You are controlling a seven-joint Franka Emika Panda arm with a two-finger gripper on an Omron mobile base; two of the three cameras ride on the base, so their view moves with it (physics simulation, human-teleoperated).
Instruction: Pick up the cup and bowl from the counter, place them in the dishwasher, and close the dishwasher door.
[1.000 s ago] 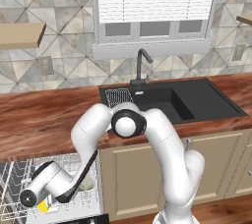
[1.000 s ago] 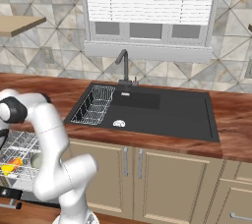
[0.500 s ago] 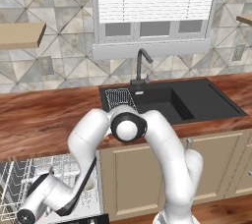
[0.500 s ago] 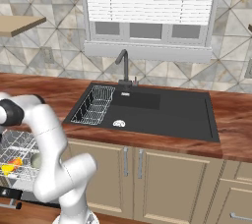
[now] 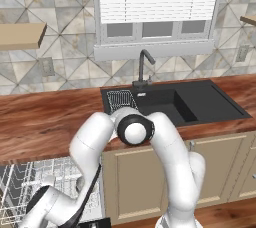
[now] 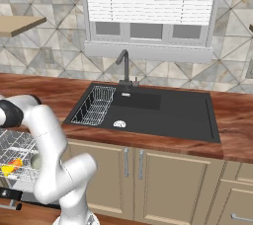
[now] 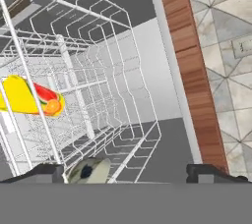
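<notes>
**Cup and bowl in the dishwasher rack**

The cup [image 7: 30, 99] is yellow with a red-orange patch, lying on its side in the white wire rack of the dishwasher [image 7: 103, 95], its long axis running across the rack. The pale grey-green bowl [image 7: 89, 171] sits in the rack beyond the fingers [image 7: 44, 173], which stand spread wide, gripping nothing. The reddish-brown desk [image 5: 45, 122] runs above, beside the black sink [image 6: 148, 113], under a tiled wall.

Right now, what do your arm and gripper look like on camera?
The arm is glossy white with rounded segments and dark joint rings; a black cable runs along its lower link. The gripper ends in two small dark finger tips, seen in the hand view.
</notes>
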